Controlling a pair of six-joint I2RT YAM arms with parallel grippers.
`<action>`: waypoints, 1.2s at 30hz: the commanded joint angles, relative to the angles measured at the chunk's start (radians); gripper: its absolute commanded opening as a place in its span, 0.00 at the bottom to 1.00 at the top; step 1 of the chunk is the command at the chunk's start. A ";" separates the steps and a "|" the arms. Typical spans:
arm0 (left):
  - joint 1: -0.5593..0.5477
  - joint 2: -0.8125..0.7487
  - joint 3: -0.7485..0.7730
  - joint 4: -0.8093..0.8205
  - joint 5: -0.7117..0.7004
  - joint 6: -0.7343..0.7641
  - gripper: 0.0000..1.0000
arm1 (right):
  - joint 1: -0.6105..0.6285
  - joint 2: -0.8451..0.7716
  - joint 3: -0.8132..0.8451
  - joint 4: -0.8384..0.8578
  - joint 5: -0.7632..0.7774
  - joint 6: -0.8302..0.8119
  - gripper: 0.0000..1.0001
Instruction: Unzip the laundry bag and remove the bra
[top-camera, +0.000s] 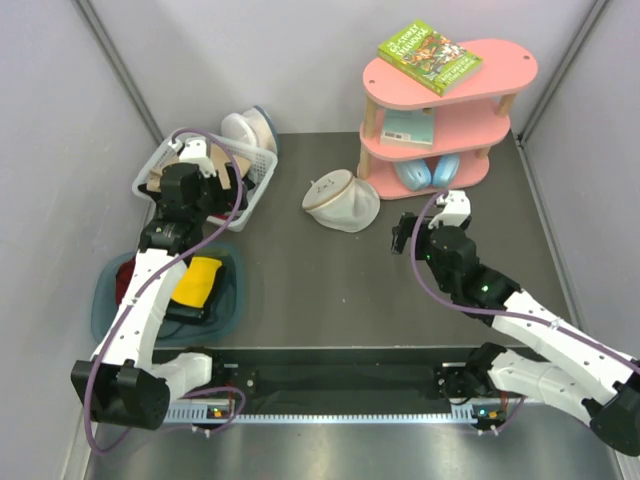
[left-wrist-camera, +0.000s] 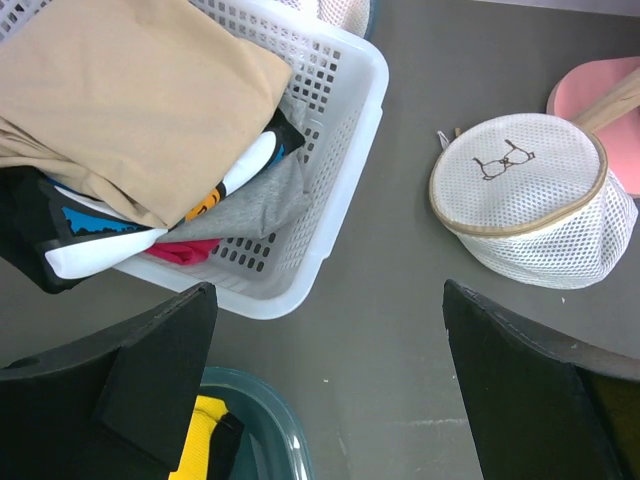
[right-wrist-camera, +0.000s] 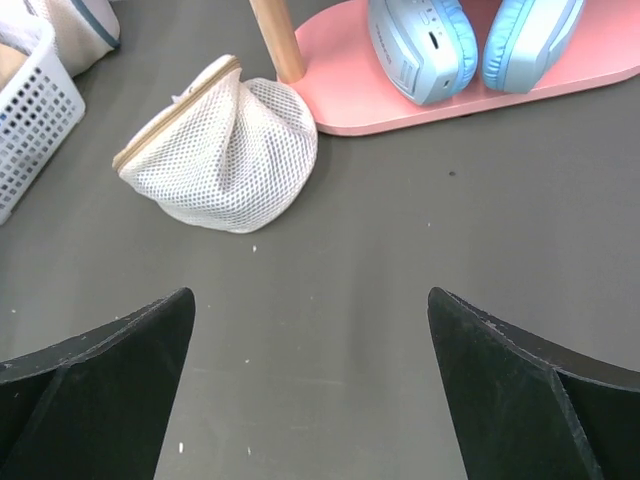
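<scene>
Our right gripper (right-wrist-camera: 308, 295) hung over bare table (right-wrist-camera: 400, 230), jaws wide apart and empty. The left gripper (left-wrist-camera: 328, 288), spread just as wide, hovered by the white slatted basket (left-wrist-camera: 340, 150). The laundry bag (right-wrist-camera: 225, 160) sat between them beside the pink shelf (right-wrist-camera: 345, 90), ahead and left of the nearer right gripper, its tan zipper rim (right-wrist-camera: 175, 112) apparently closed and tilted toward the left arm.
</scene>
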 joint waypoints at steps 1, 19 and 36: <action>0.003 -0.026 0.002 0.057 0.019 0.001 0.99 | -0.012 0.033 0.050 0.030 0.020 -0.026 1.00; 0.002 -0.035 -0.001 0.054 0.091 0.015 0.99 | -0.012 0.648 0.504 0.146 -0.135 -0.038 1.00; -0.001 -0.050 -0.012 0.060 0.079 0.030 0.99 | -0.045 1.084 0.777 0.039 -0.132 0.355 1.00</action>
